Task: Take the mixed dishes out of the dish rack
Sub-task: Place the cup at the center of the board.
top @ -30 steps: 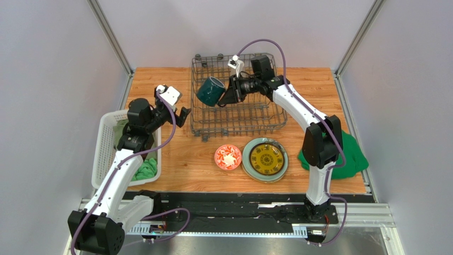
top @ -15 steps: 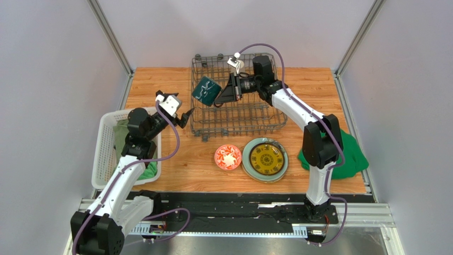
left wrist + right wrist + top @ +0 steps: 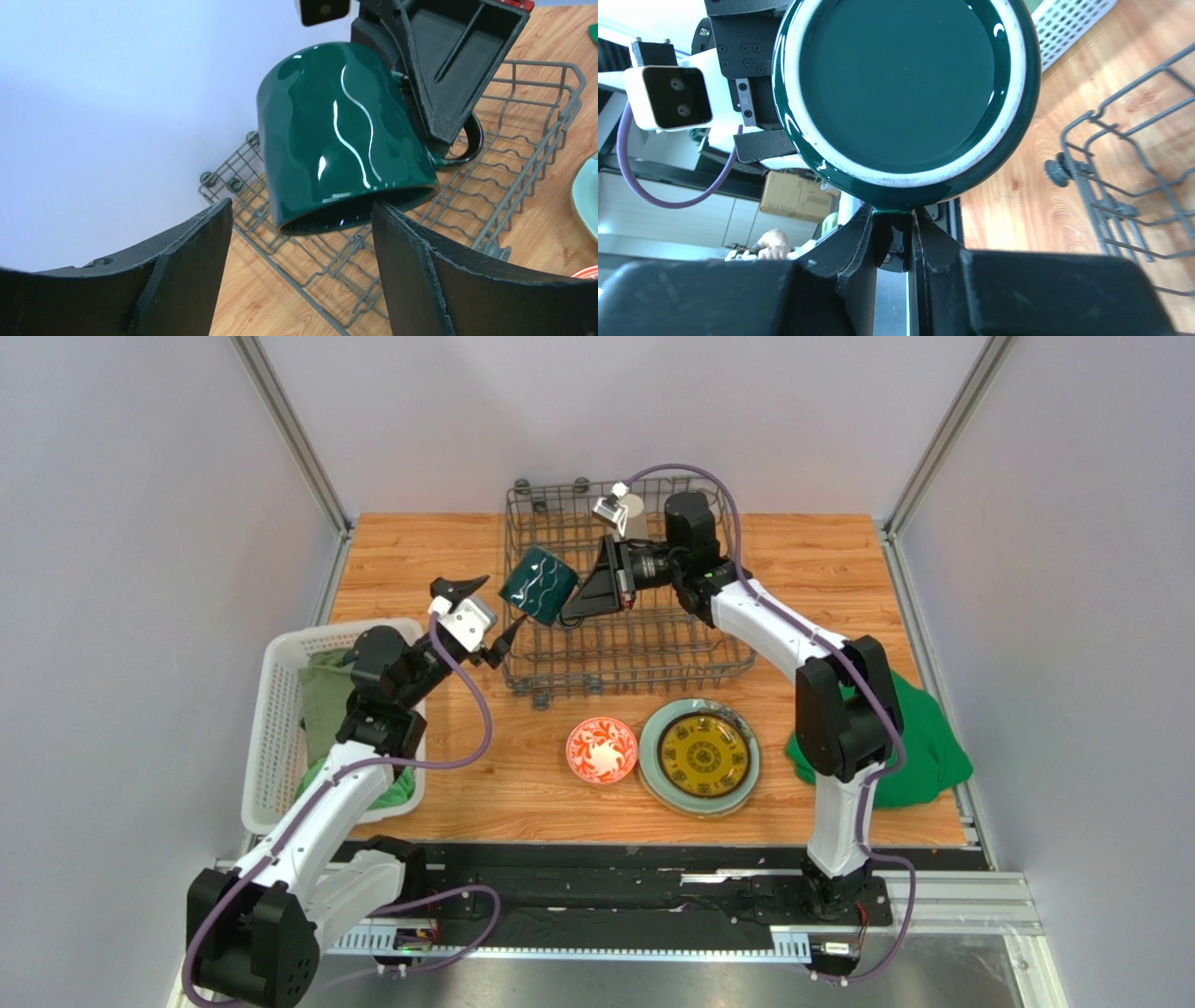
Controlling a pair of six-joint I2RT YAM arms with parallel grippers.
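From above, a wooden worktop (image 3: 421,560) carries a dark grey wire dish rack (image 3: 659,637) at its back. The right claw (image 3: 572,599) reaches across the rack. It is closed on the handle of a dark teal glazed ceramic mug (image 3: 540,584) and holds it tilted in the air over the rack's left edge. The left claw (image 3: 484,616) sits just beside the mug, jaws wide.

In front of the rack are a small red-and-white bowl (image 3: 602,751) and a yellow patterned plate (image 3: 701,753) stacked on a pale green plate (image 3: 654,784). A white slatted plastic basket (image 3: 267,714) holding a green cloth (image 3: 386,787) stands at the left edge. A second green cloth (image 3: 926,742) lies at the right.

The left wrist view adds the wavy reflections on the mug's glossy side. The open mouth is turned toward the gap between the left claw's two black fingers (image 3: 182,266), which are spread either side and clear of the mug.

Only the right wrist view shows the mug's base, a teal disc inside an unglazed white ring. The right fingers (image 3: 854,241) pinch narrowly on the handle below it. A white camera block (image 3: 668,94) on the left wrist shows behind.
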